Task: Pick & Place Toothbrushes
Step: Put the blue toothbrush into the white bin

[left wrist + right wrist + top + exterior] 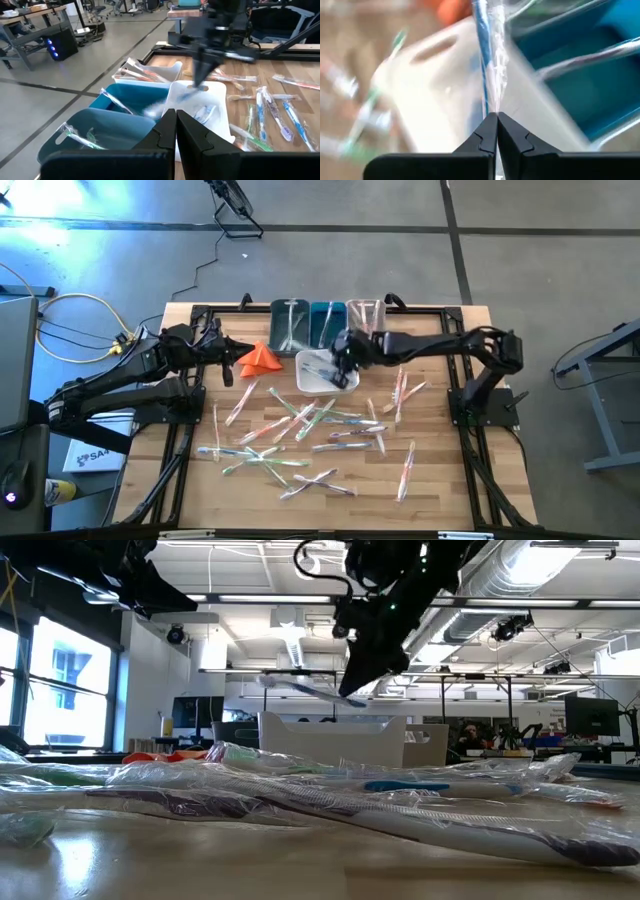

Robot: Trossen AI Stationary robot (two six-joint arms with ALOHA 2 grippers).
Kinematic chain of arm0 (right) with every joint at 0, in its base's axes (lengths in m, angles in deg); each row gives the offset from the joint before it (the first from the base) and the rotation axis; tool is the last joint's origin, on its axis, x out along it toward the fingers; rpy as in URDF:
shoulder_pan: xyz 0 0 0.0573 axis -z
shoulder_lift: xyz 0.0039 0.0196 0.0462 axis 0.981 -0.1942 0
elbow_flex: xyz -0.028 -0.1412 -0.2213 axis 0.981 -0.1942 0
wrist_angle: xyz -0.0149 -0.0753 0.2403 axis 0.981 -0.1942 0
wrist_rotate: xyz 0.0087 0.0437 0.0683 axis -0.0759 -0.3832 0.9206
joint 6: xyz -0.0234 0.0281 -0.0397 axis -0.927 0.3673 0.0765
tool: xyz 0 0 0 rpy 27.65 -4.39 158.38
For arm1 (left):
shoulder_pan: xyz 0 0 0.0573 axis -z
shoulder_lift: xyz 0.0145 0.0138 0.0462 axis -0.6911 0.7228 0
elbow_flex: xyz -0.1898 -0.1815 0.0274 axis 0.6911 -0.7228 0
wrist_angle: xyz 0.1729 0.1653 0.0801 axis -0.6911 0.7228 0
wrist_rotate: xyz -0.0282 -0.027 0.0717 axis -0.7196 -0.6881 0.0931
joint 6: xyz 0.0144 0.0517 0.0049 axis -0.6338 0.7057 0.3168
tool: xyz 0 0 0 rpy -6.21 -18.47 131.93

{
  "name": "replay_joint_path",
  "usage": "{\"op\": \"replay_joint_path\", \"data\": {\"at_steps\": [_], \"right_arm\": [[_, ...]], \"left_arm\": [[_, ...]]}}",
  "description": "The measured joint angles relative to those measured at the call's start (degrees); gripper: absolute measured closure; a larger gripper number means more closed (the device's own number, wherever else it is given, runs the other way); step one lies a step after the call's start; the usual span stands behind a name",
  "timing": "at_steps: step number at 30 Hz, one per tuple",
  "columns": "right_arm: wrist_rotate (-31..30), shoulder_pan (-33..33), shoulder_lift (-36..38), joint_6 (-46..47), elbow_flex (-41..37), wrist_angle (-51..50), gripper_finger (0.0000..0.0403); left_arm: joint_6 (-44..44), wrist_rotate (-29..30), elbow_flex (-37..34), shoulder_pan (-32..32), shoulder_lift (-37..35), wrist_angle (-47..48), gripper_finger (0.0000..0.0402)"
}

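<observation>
The right hand (492, 117) pinches a blue wrapped toothbrush (482, 60) by one end, dangling it above the white bin (322, 370) directly beneath, apparently for sorting. The left hand (175, 116), pressed together, waits beside the orange cloth (260, 357); other toothbrushes (300, 425) litter the worktop (440, 480).

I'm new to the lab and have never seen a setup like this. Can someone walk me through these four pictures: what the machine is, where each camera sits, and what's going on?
It is a robot with two dark arms at a wooden table. One picture looks straight down, one looks level across the tabletop, and two come from cameras on the arms' wrists.

Many wrapped toothbrushes lie scattered on the table. At its far edge stand bins; the white bin sits nearer the middle, and an orange folded cloth lies beside it.

The right tool hangs over the white bin, shut on a blue toothbrush in its clear wrapper. The left tool waits at the table's left side, shut and holding nothing.
</observation>
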Motion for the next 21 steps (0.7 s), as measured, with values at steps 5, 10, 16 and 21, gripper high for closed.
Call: {"op": "replay_joint_path", "data": {"at_steps": [5, 10, 16, 21], "right_arm": [[-0.55, -3.68, -0.04, -1.22, -0.02, -6.88, 0.04], [-3.64, -4.19, -0.01, -1.44, 0.02, -8.83, 0.04], [-3.79, -2.47, -0.48, -1.68, -0.01, -10.33, 0.04], [-3.36, -1.56, -0.5, -1.68, -0.02, -10.04, 0.04]], "left_arm": [[-0.15, -0.15, 0.0, 0.0, 0.0, 0.0, 0.0394], [-0.32, -0.14, 0.0, 0.0, 0.0, 0.05, 0.0394], [-1.31, -0.11, 0.0, 0.0, 0.0, 0.96, 0.0394], [-1.33, -0.11, 0.0, 0.0, 0.0, 1.27, 0.0394]]}}
